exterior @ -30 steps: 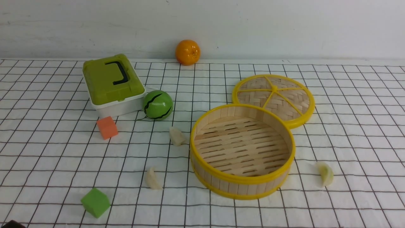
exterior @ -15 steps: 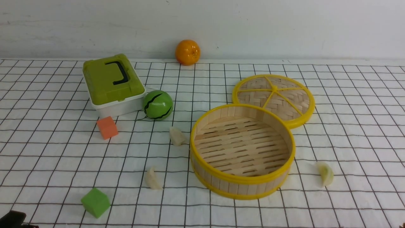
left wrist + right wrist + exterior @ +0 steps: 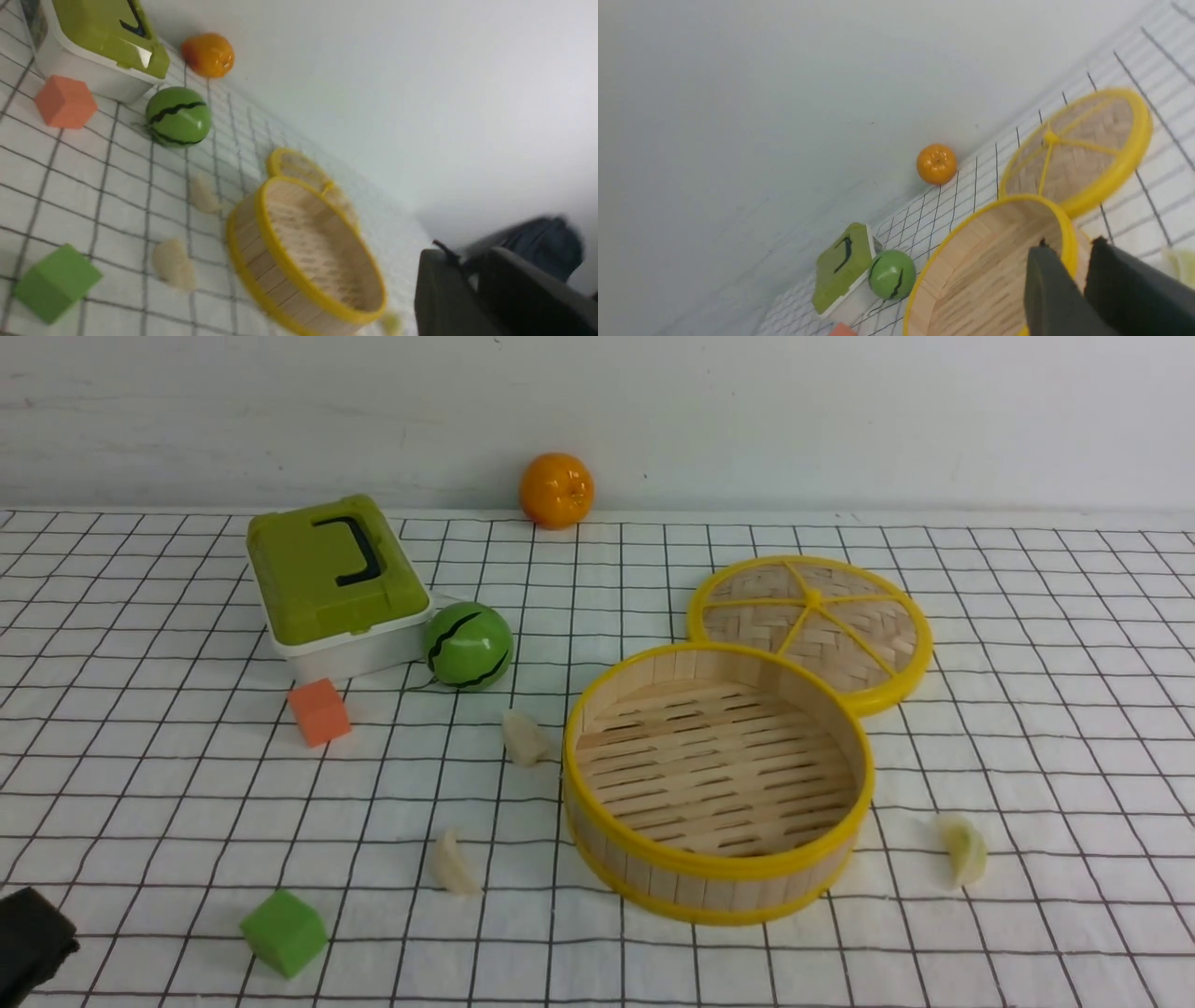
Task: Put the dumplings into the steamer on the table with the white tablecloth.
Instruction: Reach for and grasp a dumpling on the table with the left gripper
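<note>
Ahead of the left hand (image 3: 474,261) — closed, empty — the nearest dumpling (image 3: 174,269) could skid across the bench (image 3: 74,196) if pushed.

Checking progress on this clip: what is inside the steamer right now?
Only its bare slatted floor shows inside the steamer; no dumpling is in it. The three dumplings lie outside on the white tablecloth. Its near wall hides the closest strip of floor.

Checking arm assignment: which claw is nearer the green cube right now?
Left. The left claw shows at the front view's near-left corner, just left of the green cube; the right claw is outside that view, by the steamer in its wrist view.
</note>
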